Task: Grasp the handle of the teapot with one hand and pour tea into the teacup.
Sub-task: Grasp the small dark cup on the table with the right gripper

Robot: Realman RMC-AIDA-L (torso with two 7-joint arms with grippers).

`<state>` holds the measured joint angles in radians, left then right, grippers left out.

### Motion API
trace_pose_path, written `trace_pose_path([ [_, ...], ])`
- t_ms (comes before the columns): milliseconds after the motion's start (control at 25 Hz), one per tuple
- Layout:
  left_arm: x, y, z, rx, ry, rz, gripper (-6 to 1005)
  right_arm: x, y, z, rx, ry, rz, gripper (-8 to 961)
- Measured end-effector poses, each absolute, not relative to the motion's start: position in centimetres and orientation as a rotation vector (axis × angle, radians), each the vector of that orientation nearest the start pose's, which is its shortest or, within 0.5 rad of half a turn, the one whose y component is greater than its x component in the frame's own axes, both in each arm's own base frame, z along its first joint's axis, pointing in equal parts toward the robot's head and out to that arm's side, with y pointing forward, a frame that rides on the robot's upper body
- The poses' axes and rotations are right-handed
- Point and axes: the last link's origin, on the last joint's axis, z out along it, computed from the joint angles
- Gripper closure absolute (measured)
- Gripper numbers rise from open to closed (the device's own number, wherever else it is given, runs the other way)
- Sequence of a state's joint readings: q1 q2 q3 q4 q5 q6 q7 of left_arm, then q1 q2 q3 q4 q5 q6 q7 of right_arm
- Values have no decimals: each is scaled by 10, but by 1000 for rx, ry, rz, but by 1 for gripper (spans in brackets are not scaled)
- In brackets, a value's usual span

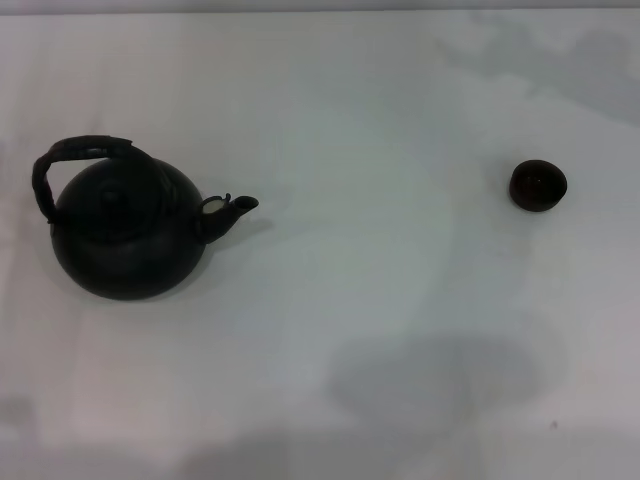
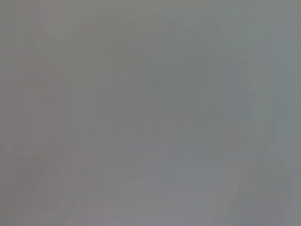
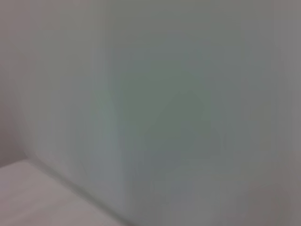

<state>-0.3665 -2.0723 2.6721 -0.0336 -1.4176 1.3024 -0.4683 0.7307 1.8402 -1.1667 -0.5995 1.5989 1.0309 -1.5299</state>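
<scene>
- Neither arm's jaws are seen in any view, so their state cannot be told.
- The teapot (image 1: 128, 235) is set upright on the white counter (image 1: 380, 300) at the left, spout pointed right.
- Its handle (image 1: 70, 160) arches over the lid, ungrasped.
- The teacup (image 1: 538, 185) stands well apart, at the right.

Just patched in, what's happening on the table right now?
Nothing is being handled yet. The teapot sits on the white table at the robot's left, lid on, its handle arched over the top and its spout pointing toward the teacup, which stands well apart at the robot's right. Neither gripper shows in the head view, and both wrist views show only blank grey surface, so the grasp has not begun.
</scene>
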Motion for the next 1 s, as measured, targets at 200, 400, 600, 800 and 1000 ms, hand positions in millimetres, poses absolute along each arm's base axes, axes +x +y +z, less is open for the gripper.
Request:
trace_pose_path([
  [200,-387,291,42,-1289,-730,-808,248,194,444,61,-2578,577,326,128],
  [400,-385,293,42,-1291,-727,-813,248,180,434,42,-2624,524,-4,129],
  [600,-384,294,42,-1291,-728,-818,249,168,426,20,-2646,496,-287,129],
  [800,-383,296,42,-1291,-731,-826,249,162,421,-1,-2665,454,-447,130],
  [1000,-383,296,41,-1291,-733,-828,249,163,417,-12,-2660,471,-545,130],
])
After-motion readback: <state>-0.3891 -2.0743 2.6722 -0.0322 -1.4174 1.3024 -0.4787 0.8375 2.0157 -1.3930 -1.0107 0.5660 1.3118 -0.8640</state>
